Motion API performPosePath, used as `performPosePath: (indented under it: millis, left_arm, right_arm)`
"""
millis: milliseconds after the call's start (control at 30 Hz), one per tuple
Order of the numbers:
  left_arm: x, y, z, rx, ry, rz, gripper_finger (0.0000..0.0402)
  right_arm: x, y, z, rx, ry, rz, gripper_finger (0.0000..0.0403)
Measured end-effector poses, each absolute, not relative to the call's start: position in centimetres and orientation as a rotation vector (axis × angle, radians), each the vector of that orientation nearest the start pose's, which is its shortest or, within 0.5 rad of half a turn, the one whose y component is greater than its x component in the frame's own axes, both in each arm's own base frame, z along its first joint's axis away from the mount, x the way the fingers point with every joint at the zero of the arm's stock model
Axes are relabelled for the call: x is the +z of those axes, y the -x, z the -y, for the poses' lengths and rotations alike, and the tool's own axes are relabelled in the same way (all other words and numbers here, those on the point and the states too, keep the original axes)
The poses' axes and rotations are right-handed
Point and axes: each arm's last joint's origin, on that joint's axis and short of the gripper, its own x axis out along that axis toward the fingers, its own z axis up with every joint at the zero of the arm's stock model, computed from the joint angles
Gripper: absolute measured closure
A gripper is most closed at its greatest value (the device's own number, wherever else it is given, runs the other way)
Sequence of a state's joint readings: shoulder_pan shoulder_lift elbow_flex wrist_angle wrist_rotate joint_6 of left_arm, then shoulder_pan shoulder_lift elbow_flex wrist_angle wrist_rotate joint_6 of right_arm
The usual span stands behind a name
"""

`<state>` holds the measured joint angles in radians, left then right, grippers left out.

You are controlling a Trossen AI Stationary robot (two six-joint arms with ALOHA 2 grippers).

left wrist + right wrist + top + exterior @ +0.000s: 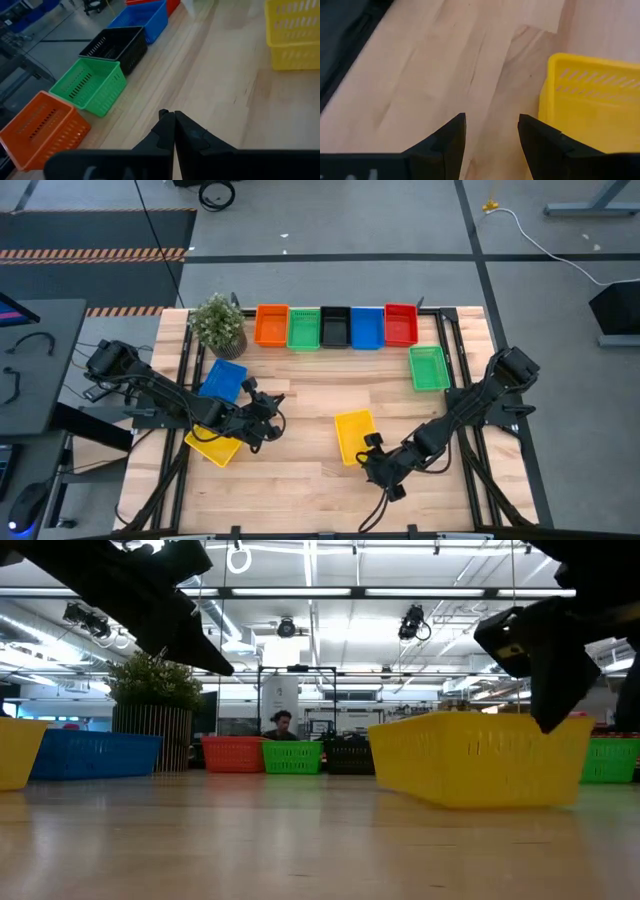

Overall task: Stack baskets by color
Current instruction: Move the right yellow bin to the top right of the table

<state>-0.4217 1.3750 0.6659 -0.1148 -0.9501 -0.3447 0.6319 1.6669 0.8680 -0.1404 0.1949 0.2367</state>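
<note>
Beside open right hand [491, 131] — yellow basket [592, 102]

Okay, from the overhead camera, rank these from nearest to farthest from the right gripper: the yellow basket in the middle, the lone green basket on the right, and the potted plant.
From the right gripper:
1. Middle yellow basket, right beside it at mid-table.
2. Lone green basket, toward the right edge.
3. Potted plant, at the far-left corner.

five baskets [336, 327] rowed at far edge; others scattered.
</note>
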Motion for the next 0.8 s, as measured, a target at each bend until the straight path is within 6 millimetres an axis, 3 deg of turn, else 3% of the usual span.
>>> performPosePath:
  millis: [567, 800]
  left_arm:
    - [18.7, -24.3, 7.1, 0.630, -0.180, -0.545, 0.0393]
    - [18.7, -24.3, 7.1, 0.629, -0.179, -0.546, 0.0380]
  right_arm:
    - [15.7, -25.8, -17.5, 0.207, 0.239, -0.898, 0.0217]
    - [16.5, -26.4, -17.8, 0.221, 0.247, -0.784, 0.0217]
